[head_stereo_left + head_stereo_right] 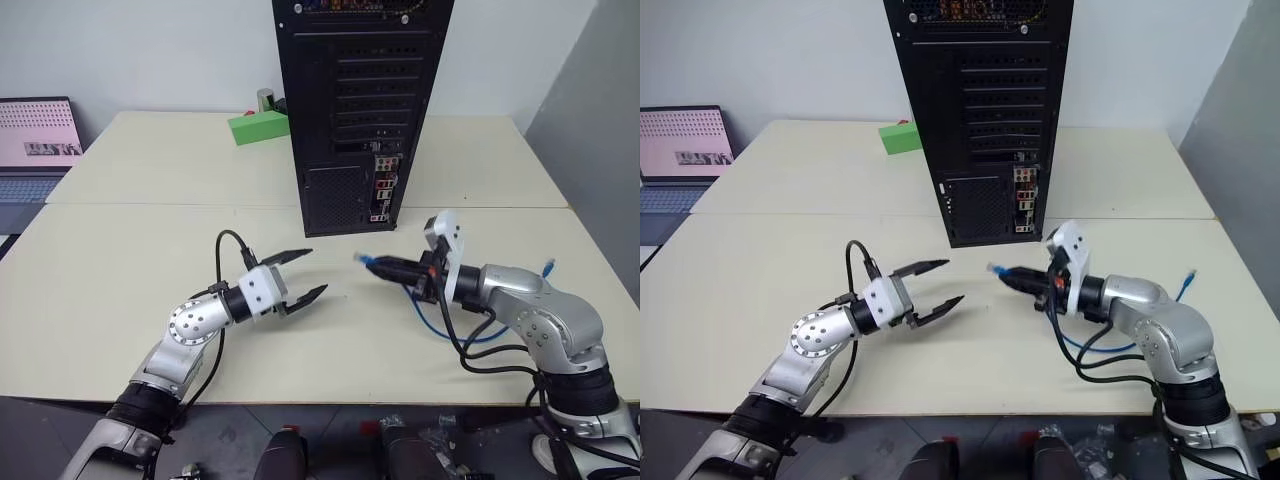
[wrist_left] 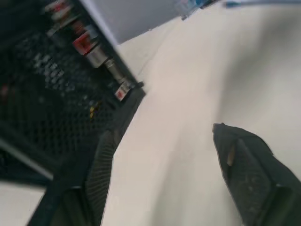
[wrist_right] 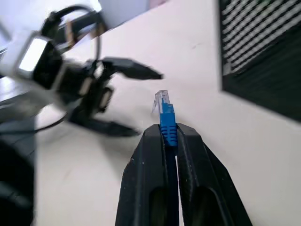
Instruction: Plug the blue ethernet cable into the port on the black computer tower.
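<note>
The black computer tower [image 1: 355, 100] stands at the middle back of the table, rear face toward me. Low on that face runs a narrow strip of coloured connectors [image 1: 383, 186]; the port itself is too small to single out. My right gripper [image 1: 390, 268] is shut on the blue ethernet cable [image 3: 165, 123], just behind its clear plug [image 1: 364, 259], which pokes out toward the left. The plug hangs in front of the tower's base, apart from it. The cable's slack loops on the table under my right arm [image 1: 432, 322]. My left gripper [image 1: 316, 271] is open and empty, facing the plug.
A green block [image 1: 258, 127] with a small silver cylinder [image 1: 265, 98] behind it lies left of the tower. An open laptop [image 1: 36, 150] sits off the table's far left. The cable's other end [image 1: 549, 266] rests near the right edge.
</note>
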{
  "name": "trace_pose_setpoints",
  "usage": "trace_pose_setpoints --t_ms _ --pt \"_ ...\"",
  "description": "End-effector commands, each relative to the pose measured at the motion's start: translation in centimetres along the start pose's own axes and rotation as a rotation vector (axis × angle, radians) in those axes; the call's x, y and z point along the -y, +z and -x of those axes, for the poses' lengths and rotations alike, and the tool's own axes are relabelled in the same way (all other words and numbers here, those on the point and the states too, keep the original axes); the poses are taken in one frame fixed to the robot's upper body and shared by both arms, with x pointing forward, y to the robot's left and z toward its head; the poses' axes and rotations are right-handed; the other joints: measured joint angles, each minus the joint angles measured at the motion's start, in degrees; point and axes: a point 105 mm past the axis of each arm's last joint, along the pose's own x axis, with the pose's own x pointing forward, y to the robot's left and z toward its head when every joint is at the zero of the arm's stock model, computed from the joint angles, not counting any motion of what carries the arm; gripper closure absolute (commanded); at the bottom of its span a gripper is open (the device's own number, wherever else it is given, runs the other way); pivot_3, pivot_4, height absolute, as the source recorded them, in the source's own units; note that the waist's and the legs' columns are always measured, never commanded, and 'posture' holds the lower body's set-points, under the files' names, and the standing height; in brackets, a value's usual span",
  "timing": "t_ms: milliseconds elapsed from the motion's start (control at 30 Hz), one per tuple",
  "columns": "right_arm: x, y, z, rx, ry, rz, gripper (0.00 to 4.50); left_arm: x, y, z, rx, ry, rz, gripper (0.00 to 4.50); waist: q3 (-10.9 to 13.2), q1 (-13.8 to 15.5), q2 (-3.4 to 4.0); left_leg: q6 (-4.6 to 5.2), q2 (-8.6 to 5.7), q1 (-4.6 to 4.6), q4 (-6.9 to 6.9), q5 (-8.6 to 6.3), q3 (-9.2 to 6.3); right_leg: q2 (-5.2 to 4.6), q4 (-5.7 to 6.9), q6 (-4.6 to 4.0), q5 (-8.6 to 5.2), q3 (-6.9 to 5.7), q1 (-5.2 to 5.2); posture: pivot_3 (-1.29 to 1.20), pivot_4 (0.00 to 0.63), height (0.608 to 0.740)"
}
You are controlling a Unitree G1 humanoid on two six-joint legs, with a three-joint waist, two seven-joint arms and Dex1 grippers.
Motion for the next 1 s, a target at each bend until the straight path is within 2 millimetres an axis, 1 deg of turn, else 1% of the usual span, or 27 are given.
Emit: trace_pose_setpoints --t_ms 33,133,300,433,700,1000 --pt "0.9 2.8 -0.9 0.101 -0.209 0.055 4.49 -1.8 1.6 -0.3 -0.007 0.096 0.094 0.0 0.0 -0.18 0.0 0.0 0.0 0.0 -0.01 0.0 0.0 0.0 0.01 0.0 0.0 0.01 -0.01 0.0 0.15 0.74" --pt "2.0 3.3 -2.0 0.133 -0.361 0.023 4.49 -3.2 2.4 -0.9 -0.004 0.175 0.143 0.0 0.0 -0.2 0.0 -0.01 0.0 0.0 -0.01 0.0 0.0 0.01 0.02 0.0 0.0 0.01 -0.03 0.0 0.15 0.74" --pt "2.9 4.3 -3.3 0.182 -0.515 -0.014 4.49 -3.7 3.5 -1.9 -0.006 0.208 0.195 0.0 0.0 -0.02 0.0 -0.01 -0.02 -0.05 -0.01 0.01 0.01 -0.01 -0.01 -0.01 0.01 0.03 -0.06 0.0 0.15 0.74" --pt "3.8 4.3 -3.9 0.183 -0.6 -0.033 4.49 -4.4 4.8 -3.0 0.017 0.248 0.237 0.0 0.0 0.14 0.0 -0.01 -0.03 -0.06 -0.01 0.01 0.01 -0.01 -0.01 -0.01 0.01 0.03 -0.07 0.0 0.15 0.74" --pt "5.1 4.9 -4.2 0.189 -0.67 -0.05 4.49 -4.3 5.1 -3.6 0.011 0.253 0.194 0.0 0.0 0.04 0.0 -0.01 -0.03 -0.06 -0.05 0.01 0.04 0.0 0.01 -0.02 0.01 0.07 -0.14 0.0 0.15 0.74" --pt "5.6 5.1 -4.6 0.185 -0.68 -0.045 4.49 -3.7 4.8 -3.6 0.007 0.247 0.168 0.0 0.0 0.08 0.0 -0.01 -0.03 -0.07 -0.05 0.01 0.05 -0.01 0.0 -0.02 0.01 0.07 -0.14 0.0 0.15 0.74"
